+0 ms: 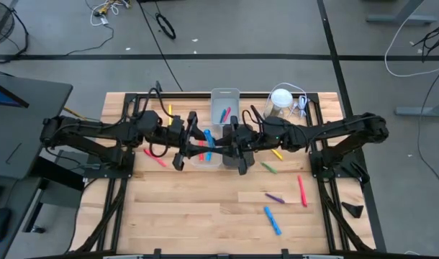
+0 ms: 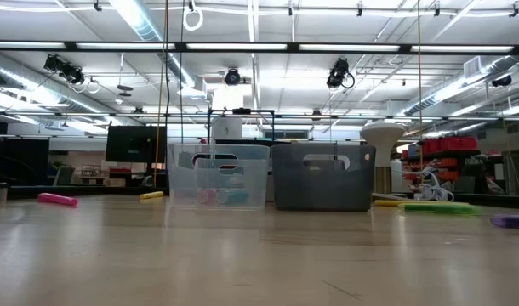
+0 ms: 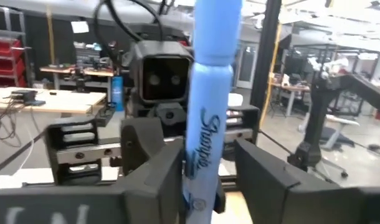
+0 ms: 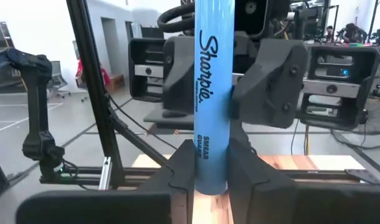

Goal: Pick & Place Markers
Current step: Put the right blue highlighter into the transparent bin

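2 claws (image 4: 212,168) (image 3: 202,174) around 1 blue "Sharpie" marker (image 4: 213,74), "SMEAR GUARD" print.

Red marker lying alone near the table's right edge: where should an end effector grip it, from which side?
Mid-barrel on the red marker, from straight above, fingers closing across its thin width: it lies flat, nearly front-to-back, apart from the others. First the left end effector and right end effector must be done with the blue marker between them.

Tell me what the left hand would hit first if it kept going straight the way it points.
Most likely the right hand, which faces it directly: it grips the blue marker that the left hand's fingers are closing around. Exact clearance between the fingers is unclear.
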